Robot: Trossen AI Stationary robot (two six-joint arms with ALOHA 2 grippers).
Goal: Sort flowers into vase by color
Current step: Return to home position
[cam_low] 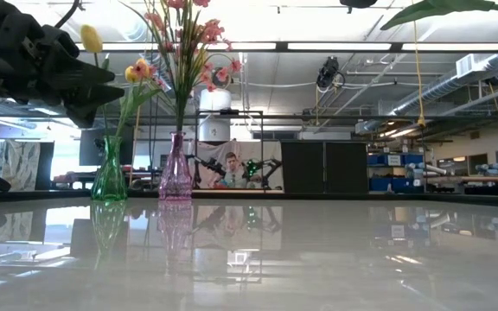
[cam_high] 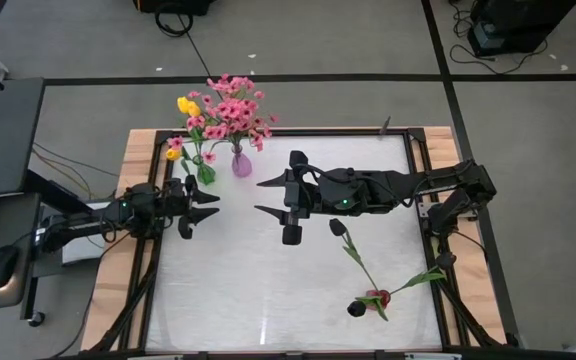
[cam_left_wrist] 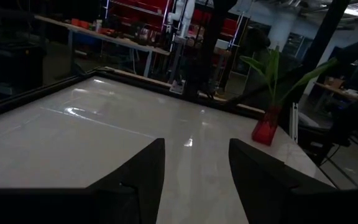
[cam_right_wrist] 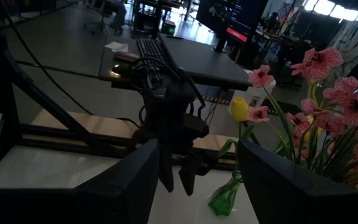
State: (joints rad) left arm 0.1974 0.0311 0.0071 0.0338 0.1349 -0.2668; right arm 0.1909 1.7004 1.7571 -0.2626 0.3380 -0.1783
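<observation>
Sorting looks finished: pink flowers (cam_high: 230, 108) in the purple vase (cam_high: 241, 163), yellow tulips (cam_high: 187, 104) in the green vase (cam_high: 206, 174), both near the left gripper (cam_high: 212, 205), fingers spread, empty; dark tulips (cam_high: 339, 228) seemingly in the red vase (cam_high: 376, 297), apart from the right gripper (cam_high: 260, 196), fingers wide, empty; only homing remains.

Robotics lab — exposed ceiling ducts (cam_low: 482, 65), strip lights (cam_low: 335, 46), storage shelves (cam_low: 396, 168), more robot arms (cam_low: 262, 168) behind, floor cables (cam_high: 178, 20)
</observation>
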